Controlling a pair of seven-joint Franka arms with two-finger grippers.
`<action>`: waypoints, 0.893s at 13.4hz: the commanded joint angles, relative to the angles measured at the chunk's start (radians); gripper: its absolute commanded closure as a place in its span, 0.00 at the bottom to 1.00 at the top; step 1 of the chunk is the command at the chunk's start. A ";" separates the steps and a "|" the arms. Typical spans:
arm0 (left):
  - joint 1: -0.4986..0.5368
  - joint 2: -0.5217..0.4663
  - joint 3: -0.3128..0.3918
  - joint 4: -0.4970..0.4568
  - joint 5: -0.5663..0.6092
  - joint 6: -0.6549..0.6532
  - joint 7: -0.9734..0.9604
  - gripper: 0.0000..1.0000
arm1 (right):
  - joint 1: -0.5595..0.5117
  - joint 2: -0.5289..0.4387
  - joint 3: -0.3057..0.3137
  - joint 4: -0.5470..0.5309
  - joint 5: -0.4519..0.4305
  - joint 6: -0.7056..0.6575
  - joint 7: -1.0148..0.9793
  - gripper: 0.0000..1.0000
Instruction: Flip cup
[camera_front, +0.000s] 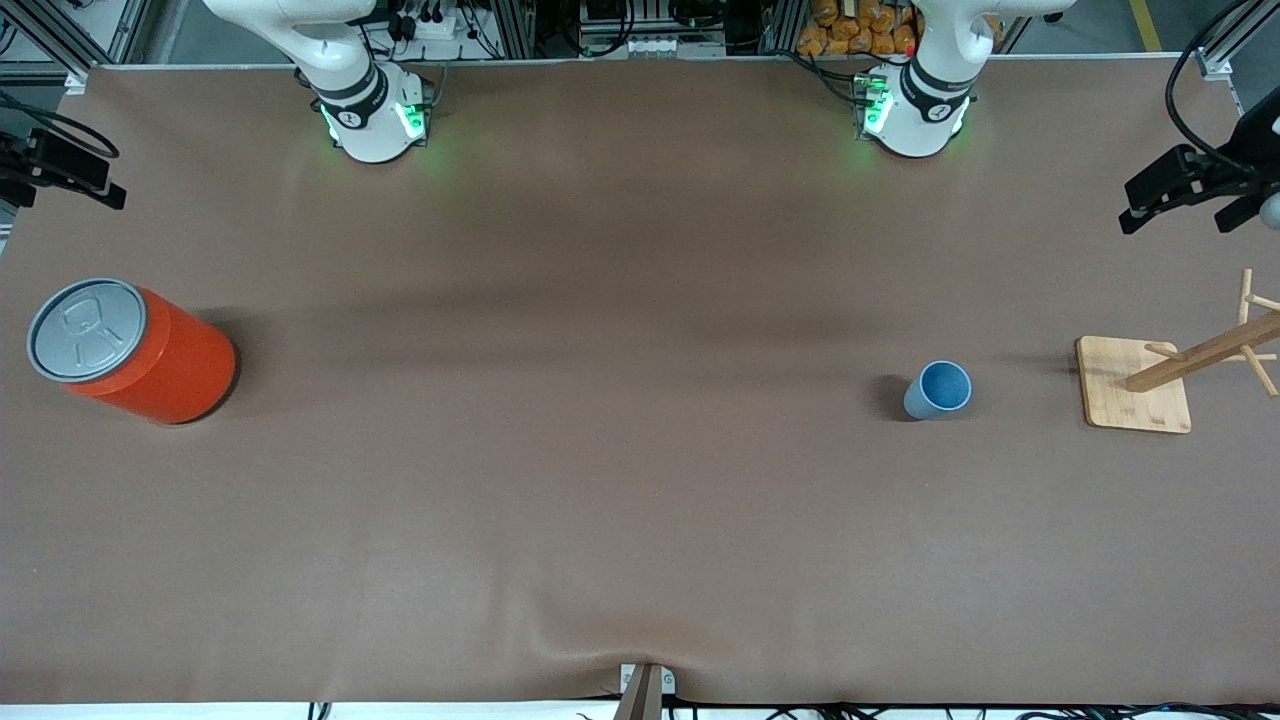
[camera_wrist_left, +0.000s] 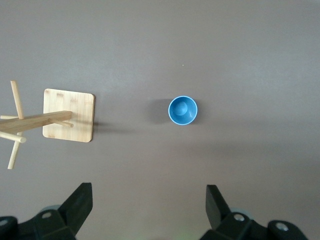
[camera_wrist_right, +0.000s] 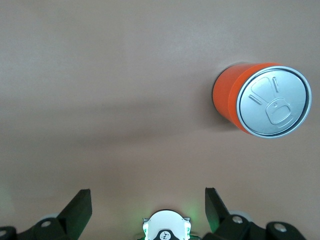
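Cup (camera_front: 938, 390), blue, stands upright, mouth up, on the desk (camera_front: 600, 480) toward the left arm's end, beside the wooden mug tree (camera_front: 1160, 378); fits either pre- or post-flip. Left claw (camera_wrist_left: 147, 210) hovers high above it, spread wide, holding nothing. Right claw (camera_wrist_right: 147, 210), also spread, waits above the orange can (camera_wrist_right: 260, 100).

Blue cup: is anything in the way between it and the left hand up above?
No. The blue cup stands alone, mouth up, on bare table. The left hand hangs open above it. The wooden rack stands off to one side, toward the left arm's end.
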 joint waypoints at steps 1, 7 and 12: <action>-0.021 0.043 0.014 0.056 0.022 0.005 0.005 0.00 | 0.001 0.003 0.001 0.015 -0.008 -0.011 0.001 0.00; -0.021 0.058 0.092 0.088 -0.050 0.019 0.053 0.00 | 0.002 0.003 0.001 0.015 -0.008 -0.012 0.001 0.00; -0.024 0.052 0.026 0.064 -0.038 -0.041 -0.016 0.00 | 0.002 0.003 0.001 0.015 -0.008 -0.012 0.001 0.00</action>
